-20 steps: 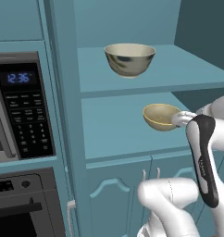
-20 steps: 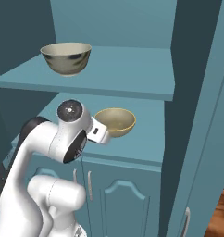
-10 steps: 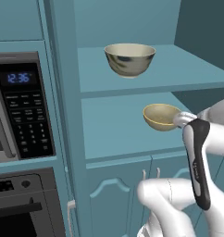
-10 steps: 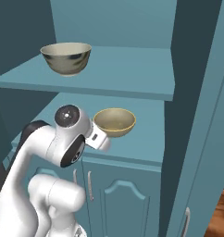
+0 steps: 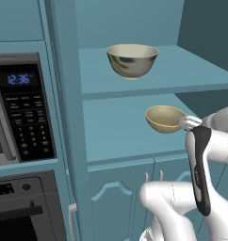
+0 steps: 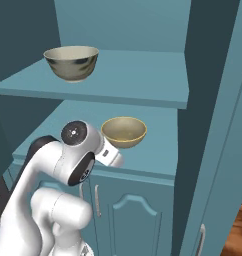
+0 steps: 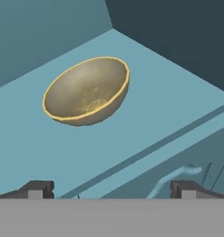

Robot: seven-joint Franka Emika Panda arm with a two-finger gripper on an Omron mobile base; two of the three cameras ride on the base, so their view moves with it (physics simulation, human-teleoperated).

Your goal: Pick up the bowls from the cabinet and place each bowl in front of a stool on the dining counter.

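Note:
A plain tan-yellow bowl [image 7: 86, 90] stands upright on the lower shelf of the teal cabinet [image 5: 116, 136], seen also in the base views [image 5: 166, 118] [image 6: 124, 131]. My gripper [image 7: 113, 190] hangs just in front of the shelf edge, short of this bowl, open, with nothing between its fingertips [image 7: 37, 189]. The cream bowl with dark mottled marks [image 5: 132, 60] [image 6: 71, 62] sits on the upper shelf [image 6: 143, 80], apart from the arm. The stools and the dining counter are out of view.
The upper shelf overhangs the tan bowl and limits room above it. Panelled doors with thin handles [image 5: 153, 176] lie below the lower shelf. A built-in microwave [image 5: 21, 103] and oven [image 5: 21, 207] stand to the left; the cabinet's side wall [image 6: 213, 125] closes the right.
The arm's wrist has shifted slightly lower and a little away from the tan bowl. Both bowls stay in place and the gripper stays open.

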